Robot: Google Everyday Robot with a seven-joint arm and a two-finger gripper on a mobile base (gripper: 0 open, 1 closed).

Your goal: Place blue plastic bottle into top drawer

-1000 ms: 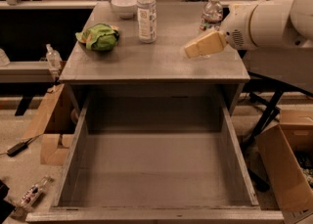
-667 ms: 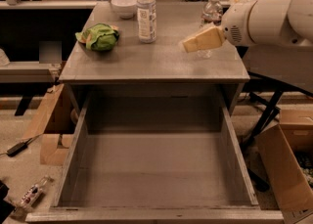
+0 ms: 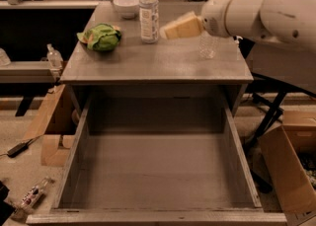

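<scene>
The blue plastic bottle (image 3: 149, 13), clear with a white cap and a tall white label, stands upright at the back middle of the grey cabinet top (image 3: 148, 62). My gripper (image 3: 174, 27), cream-coloured on a white arm, reaches in from the right. It hovers just right of the bottle at label height, its tip close to the bottle. It holds nothing that I can see. The top drawer (image 3: 158, 170) is pulled fully open below the cabinet top, with nothing in it.
A ribbed clear bottle (image 3: 208, 46) stands under my arm on the right. A green bag (image 3: 101, 37) lies at the left, a white bowl (image 3: 126, 5) at the back. Cardboard boxes (image 3: 291, 166) stand on the floor to either side.
My gripper has moved left and toward the back of the cabinet top, from beside the ribbed bottle to close beside the blue plastic bottle. The bottles and drawer have not moved.
</scene>
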